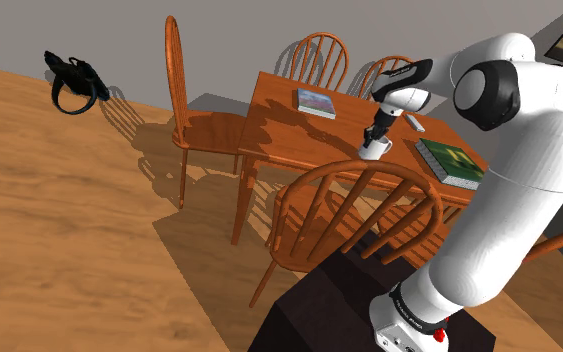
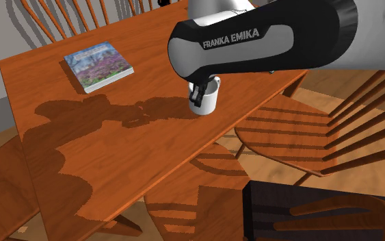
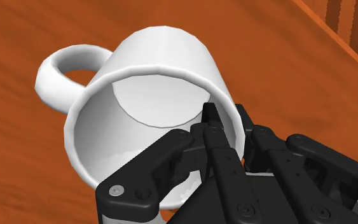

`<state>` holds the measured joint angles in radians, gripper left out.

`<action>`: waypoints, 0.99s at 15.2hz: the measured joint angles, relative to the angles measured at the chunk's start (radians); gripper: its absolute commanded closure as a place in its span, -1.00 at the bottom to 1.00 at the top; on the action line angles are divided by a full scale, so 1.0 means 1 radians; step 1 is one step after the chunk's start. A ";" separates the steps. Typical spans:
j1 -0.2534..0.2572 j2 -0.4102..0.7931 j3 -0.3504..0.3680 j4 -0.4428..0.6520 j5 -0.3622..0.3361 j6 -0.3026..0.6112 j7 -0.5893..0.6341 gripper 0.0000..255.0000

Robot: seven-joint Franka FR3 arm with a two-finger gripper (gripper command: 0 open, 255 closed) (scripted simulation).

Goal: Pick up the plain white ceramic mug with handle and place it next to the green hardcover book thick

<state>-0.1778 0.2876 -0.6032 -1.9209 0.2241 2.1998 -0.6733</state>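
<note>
Jaws clenched on the white mug's (image 3: 152, 70) rim, one finger inside and one outside: your gripper (image 3: 227, 118) has it pinched. On the wooden table (image 1: 279, 135), the green book (image 1: 450, 161) lies at the end toward the shoulder view's right. The picture-cover book (image 1: 316, 102) lies toward the table's far side, and the mug sits between them, apart from both.

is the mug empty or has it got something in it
Empty. The wrist view looks into the mug and shows a bare white floor and inner wall; only one finger of the tool reaches inside the rim.
</note>
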 measured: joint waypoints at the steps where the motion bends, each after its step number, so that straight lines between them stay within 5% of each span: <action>1: 0.001 -0.008 -0.003 0.006 -0.006 -0.012 0.003 1.00; 15: 0.018 -0.084 -0.023 0.113 -0.070 -0.179 0.049 1.00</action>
<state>-0.1598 0.2041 -0.6262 -1.8076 0.1543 2.0206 -0.6241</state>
